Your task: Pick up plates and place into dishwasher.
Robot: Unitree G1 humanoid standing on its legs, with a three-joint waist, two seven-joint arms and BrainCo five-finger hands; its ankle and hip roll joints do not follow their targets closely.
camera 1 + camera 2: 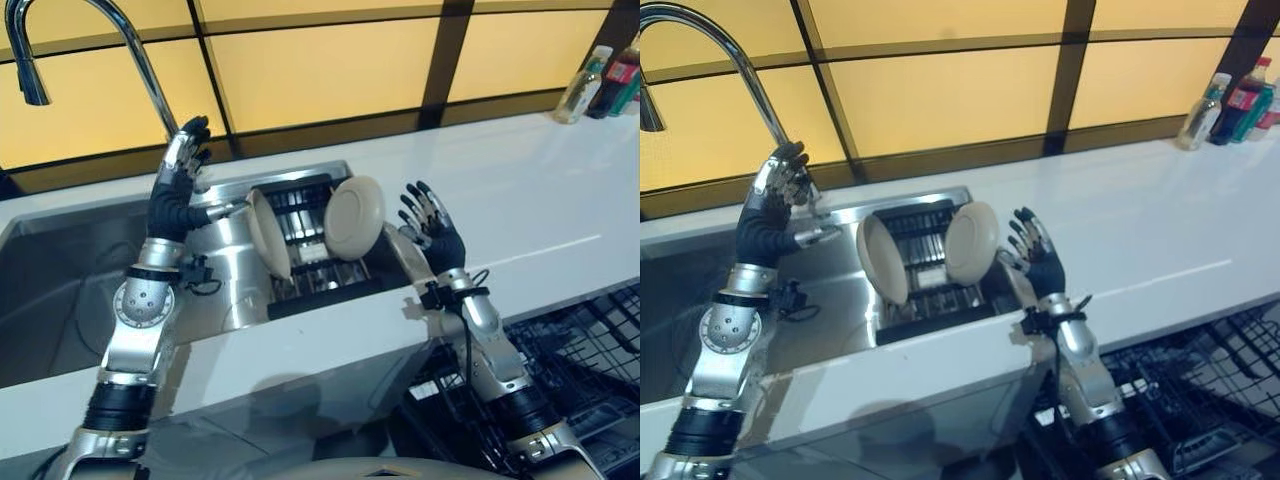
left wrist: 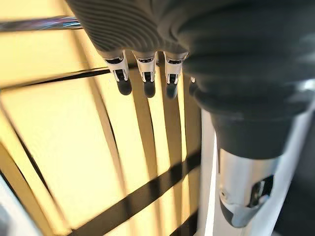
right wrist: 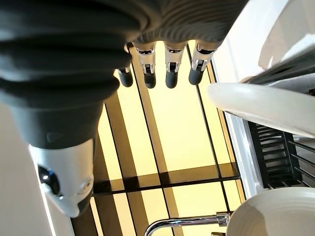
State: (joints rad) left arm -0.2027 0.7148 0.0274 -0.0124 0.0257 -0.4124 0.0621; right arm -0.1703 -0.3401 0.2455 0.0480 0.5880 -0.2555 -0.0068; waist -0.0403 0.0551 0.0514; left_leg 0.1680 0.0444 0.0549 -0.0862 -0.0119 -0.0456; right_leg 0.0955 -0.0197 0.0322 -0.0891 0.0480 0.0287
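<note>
Two cream plates, one (image 1: 268,232) at 9 o'clock of the other (image 1: 354,217), stand on edge in a black dish rack (image 1: 310,268) set in the steel sink (image 1: 60,280). The right hand (image 1: 434,228) is raised just at 3 o'clock of the rack, fingers straight and spread, holding nothing. The left hand (image 1: 178,190) is up at 9 o'clock beside the faucet (image 1: 120,45), fingers loosely extended and empty.

Warm yellow light glows from the backlit wall panels (image 1: 330,70), the white counter (image 1: 540,200) gleams with soft glare — shadows pool beneath its front edge, and both wrist views are blurred at close range.
</note>
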